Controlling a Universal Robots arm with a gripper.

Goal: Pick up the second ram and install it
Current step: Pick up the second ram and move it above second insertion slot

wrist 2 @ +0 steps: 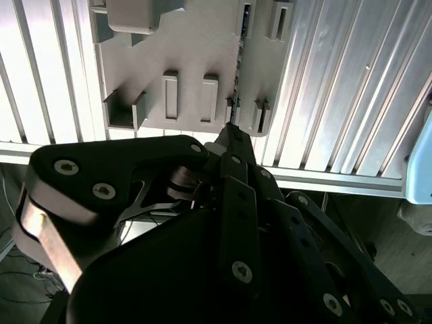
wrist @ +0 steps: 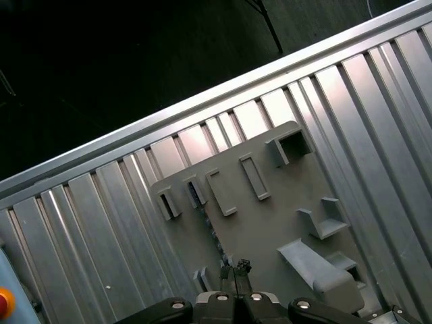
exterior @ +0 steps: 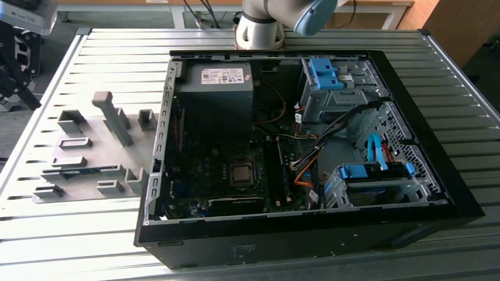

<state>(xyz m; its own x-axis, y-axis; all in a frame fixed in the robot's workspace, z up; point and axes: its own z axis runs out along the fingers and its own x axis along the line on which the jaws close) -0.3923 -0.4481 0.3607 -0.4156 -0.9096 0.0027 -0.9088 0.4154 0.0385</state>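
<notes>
Open black computer case (exterior: 273,243) lying on its side on a ribbed metal surface (exterior: 86,234), motherboard (exterior: 195,181) facing up. Inside there's a power supply (exterior: 215,88) at the far end, bright blue drive clips (exterior: 324,73) and a mess of orange and black cables (exterior: 308,170). Just beside the case, on the exterior view's left, sits a grey holder plate (exterior: 98,158) with upright blocks

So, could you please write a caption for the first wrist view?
The tool above the grey holder plate on the slatted table, near the second ram standing on edge.
</notes>
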